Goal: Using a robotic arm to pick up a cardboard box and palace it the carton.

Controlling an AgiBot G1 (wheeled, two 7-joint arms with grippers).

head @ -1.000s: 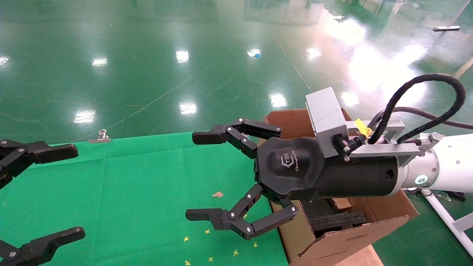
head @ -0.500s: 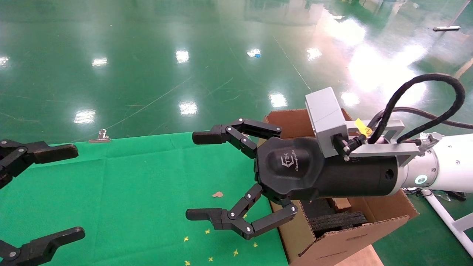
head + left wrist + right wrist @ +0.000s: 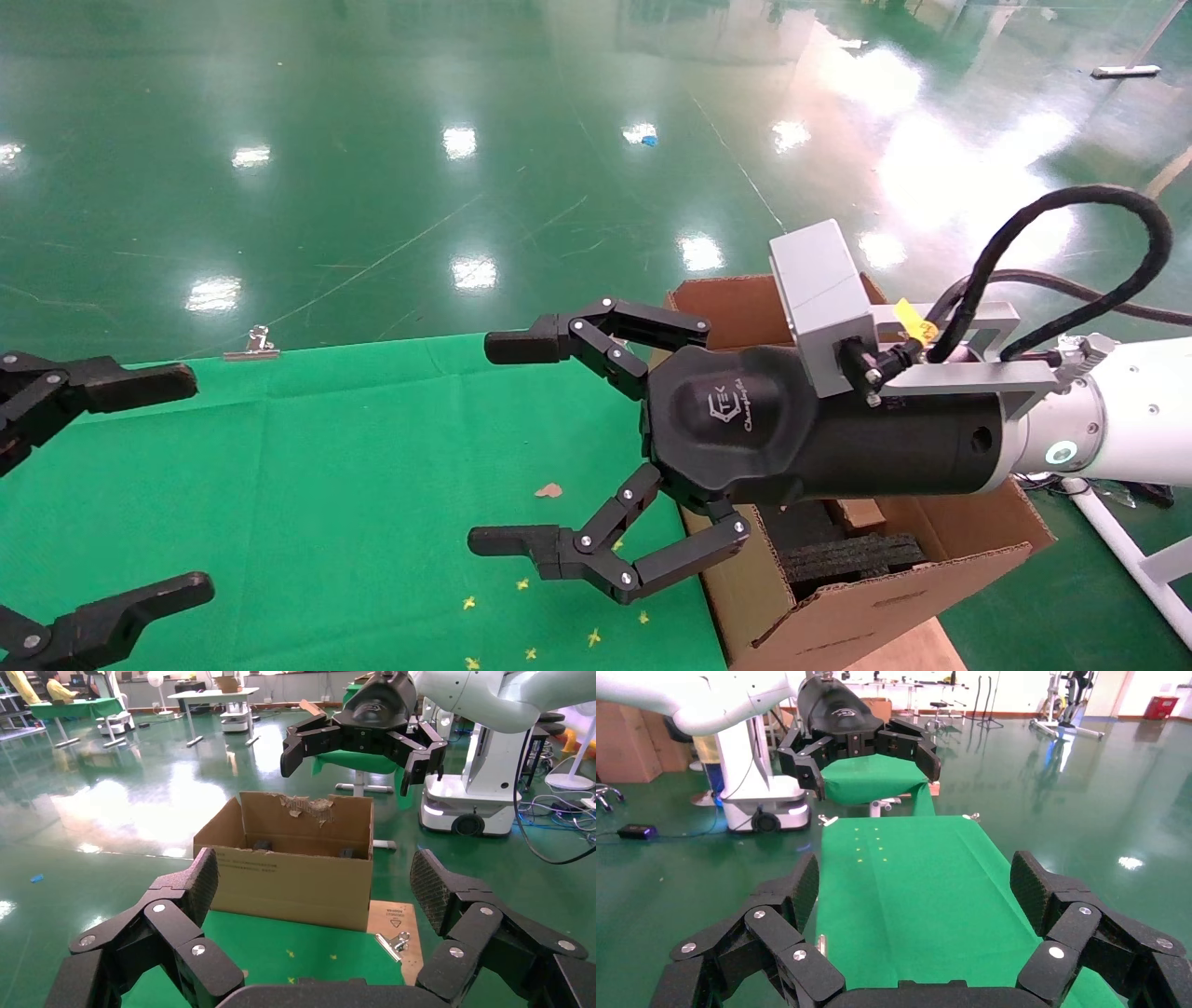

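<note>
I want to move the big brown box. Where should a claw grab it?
Probably the carton's printed side wall, pinched at its top rim, coming straight down from above: that rim stands upright, thin and even, while the opposite flap is torn ragged.

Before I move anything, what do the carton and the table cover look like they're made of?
The carton: brown corrugated cardboard, matte; one flap's edge is torn ragged. The table cover: likely green fabric, matte, held at its edge by a metal clip.
</note>
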